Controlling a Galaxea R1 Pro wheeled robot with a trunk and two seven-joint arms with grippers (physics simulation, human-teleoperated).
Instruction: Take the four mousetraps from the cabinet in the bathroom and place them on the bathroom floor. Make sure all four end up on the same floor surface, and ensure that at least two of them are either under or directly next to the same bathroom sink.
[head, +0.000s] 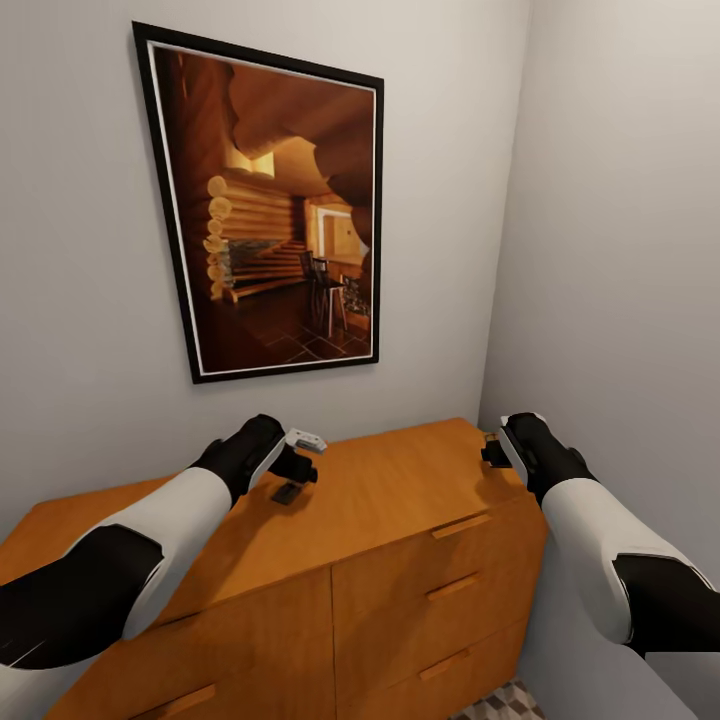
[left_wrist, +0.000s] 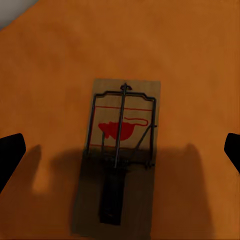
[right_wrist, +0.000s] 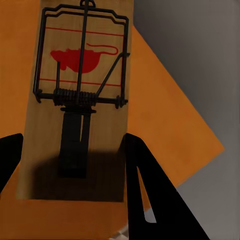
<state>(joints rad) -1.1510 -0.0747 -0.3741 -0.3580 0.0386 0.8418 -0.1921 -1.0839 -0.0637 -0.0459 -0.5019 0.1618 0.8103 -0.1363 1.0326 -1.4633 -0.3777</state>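
Low in the frame on the cabinet (head: 400, 500) top, left gripper (head: 297, 470) spread wide above a mousetrap (left_wrist: 120, 155), right gripper (head: 492, 452) clenched on another mousetrap (right_wrist: 80, 100) near the cabinet's right edge, framed picture (head: 275, 215) upper left

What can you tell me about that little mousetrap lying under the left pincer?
The flat pale wooden mousetrap is a small rectangular slab printed with a red mouse figure and red lines, fitted with a dark wire bar, coiled spring and black tab. It lies flat on the orange-brown wooden cabinet's top. The left pincer hovers over it, open, fingers either side, apparently not touching.
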